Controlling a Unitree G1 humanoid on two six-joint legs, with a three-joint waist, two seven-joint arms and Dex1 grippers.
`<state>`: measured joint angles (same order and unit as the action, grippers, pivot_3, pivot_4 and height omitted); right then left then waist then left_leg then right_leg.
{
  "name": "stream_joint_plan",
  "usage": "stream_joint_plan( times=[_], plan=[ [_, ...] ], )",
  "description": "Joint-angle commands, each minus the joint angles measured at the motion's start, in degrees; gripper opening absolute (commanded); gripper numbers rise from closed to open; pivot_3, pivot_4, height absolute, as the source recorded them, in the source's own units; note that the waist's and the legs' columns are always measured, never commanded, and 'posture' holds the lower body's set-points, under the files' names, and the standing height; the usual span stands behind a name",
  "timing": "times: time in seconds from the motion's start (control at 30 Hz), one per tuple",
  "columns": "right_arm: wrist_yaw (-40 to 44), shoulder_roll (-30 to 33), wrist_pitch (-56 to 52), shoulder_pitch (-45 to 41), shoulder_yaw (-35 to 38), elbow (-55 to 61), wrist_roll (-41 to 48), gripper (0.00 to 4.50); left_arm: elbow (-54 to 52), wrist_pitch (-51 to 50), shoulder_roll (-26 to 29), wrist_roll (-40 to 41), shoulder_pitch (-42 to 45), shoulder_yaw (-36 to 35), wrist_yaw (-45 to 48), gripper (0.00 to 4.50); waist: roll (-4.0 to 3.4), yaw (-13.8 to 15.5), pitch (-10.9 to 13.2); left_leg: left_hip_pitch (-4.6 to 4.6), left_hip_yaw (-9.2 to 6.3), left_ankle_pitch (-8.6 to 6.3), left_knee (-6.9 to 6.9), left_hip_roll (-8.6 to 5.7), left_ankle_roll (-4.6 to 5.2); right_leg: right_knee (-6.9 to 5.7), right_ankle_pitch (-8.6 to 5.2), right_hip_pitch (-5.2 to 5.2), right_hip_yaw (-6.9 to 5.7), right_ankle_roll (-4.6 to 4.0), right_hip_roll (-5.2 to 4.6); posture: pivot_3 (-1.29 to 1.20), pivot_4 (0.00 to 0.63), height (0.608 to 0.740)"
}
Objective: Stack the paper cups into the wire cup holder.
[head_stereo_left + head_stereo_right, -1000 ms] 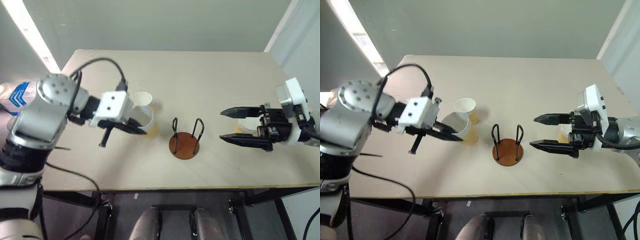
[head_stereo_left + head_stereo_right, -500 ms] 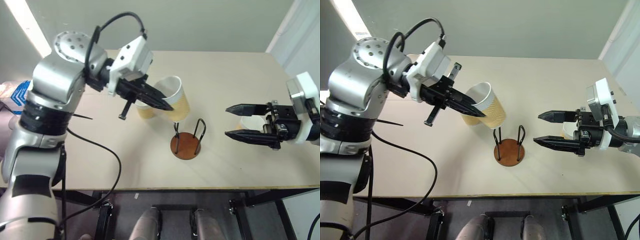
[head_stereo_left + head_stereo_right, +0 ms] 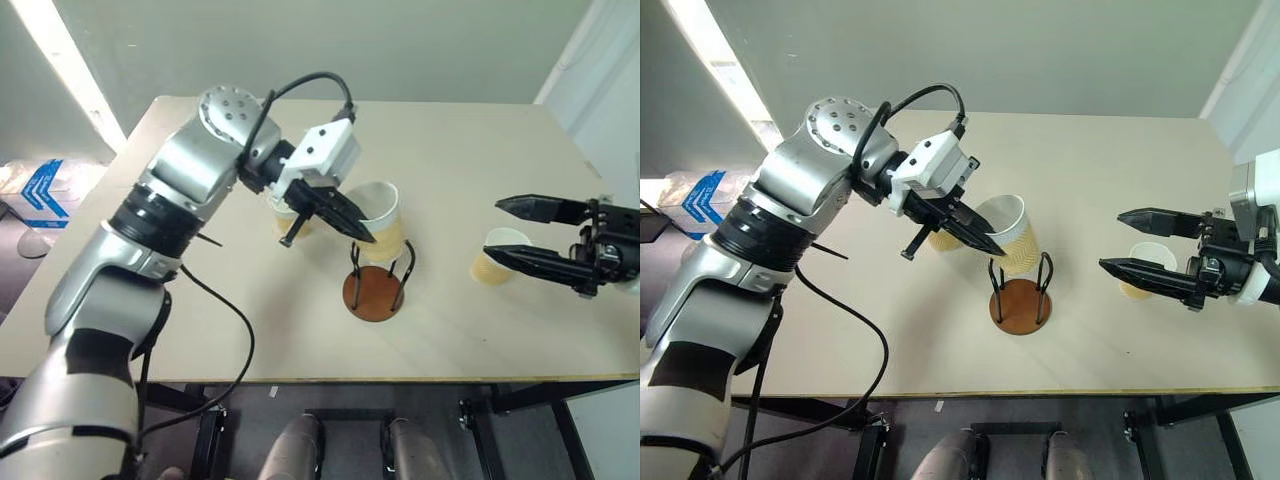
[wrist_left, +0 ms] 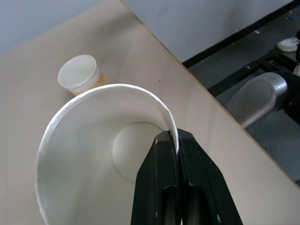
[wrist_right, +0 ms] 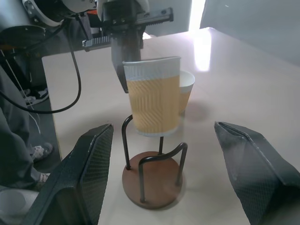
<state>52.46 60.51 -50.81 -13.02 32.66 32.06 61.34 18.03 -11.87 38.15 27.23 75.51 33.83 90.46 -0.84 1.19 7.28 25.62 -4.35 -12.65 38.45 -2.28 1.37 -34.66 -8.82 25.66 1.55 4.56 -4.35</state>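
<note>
Tan ribbed paper with a white rim is what my left gripper [image 3: 985,243] has hold of: its two fingers are pinched shut on the wall of one paper cup [image 3: 385,224], one finger inside the mouth and one outside, as the left wrist view shows. The held cup hangs just above the wire cup holder [image 3: 375,288], its bottom about level with the tops of the black loops and, by my reading of the right wrist view, a little toward the far side of the brown disc rather than dead centre. Its axis is close to upright, mouth up, with a slight lean, so I judge the coming move to be a small shift toward me, then a straight drop between the wires. The loops leave about one cup's width, so a tilted bottom could catch on a wire and tip the holder.

My right gripper [image 3: 520,232] is spread wide and holds nothing; it points across the table [image 3: 470,150] toward the holder, well apart from it. A second cup [image 3: 497,256] stands upright just beside its lower finger, so that arm is the nearer one for it. A third cup [image 3: 290,217] stands behind my left wrist, partly hidden. The holder sits near the table's front edge, with bare tabletop all round it
</note>
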Motion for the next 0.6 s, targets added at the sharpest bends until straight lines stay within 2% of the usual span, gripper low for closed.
stream_joint_plan(
  times=[0.03, 0.23, 0.4, 0.5, 0.6],
  plan=[
    [-2.5, 0.1, -0.1, 1.0, 3.7, 2.8, 2.6, 3.65, 1.1, 4.0, -0.8, -1.3, 1.8, 1.9, 2.0, 0.02, 0.0, 0.0, 0.0, 0.02, 0.01, -0.02, 0.02, 0.01, 0.01, 0.01, -0.01, 0.0, 0.0, 0.03, 0.0, 0.0, 0.15, 0.74],
    [-4.1, 0.9, 0.1, 2.0, 4.0, 3.1, 3.4, 3.65, 1.9, 8.9, -1.4, -4.2, 1.1, 5.0, 2.0, 0.02, 0.0, 0.1, 0.0, 0.17, 0.0, -0.09, 0.26, 0.0, 0.08, 0.03, 0.0, 0.0, 0.0, 0.14, 0.01, 0.0, 0.15, 0.74],
    [-4.7, 1.5, 1.3, 1.6, 2.7, 2.3, 0.8, 3.65, 2.8, 11.0, -3.7, -7.3, 0.0, 4.5, 2.0, 0.02, -0.01, 0.1, 0.0, 0.3, 0.0, -0.17, 0.56, -0.02, 0.17, 0.05, 0.07, -0.01, 0.01, 0.25, 0.01, 0.0, 0.15, 0.74],
    [-5.1, 2.1, 1.7, 1.1, 1.6, 1.4, -0.9, 3.65, 4.6, 11.4, -6.5, -10.5, -0.5, 2.4, 1.7, 0.53, -0.01, 0.4, 0.0, 0.29, 0.0, -0.2, 0.68, -0.03, 0.24, 0.06, 0.09, -0.08, 0.02, 0.25, 0.0, 0.0, 0.15, 0.74],
    [-5.3, 2.5, 1.6, 0.6, 0.9, 0.7, -1.5, 3.65, 5.1, 10.7, -8.0, -11.6, -0.8, 0.5, 1.8, 1.54, -0.01, 0.4, 0.0, 0.3, 0.02, -0.2, 0.7, -0.02, 0.24, 0.08, 0.16, -0.08, 0.03, 0.28, 0.0, 0.0, 0.15, 0.74]
  ],
)
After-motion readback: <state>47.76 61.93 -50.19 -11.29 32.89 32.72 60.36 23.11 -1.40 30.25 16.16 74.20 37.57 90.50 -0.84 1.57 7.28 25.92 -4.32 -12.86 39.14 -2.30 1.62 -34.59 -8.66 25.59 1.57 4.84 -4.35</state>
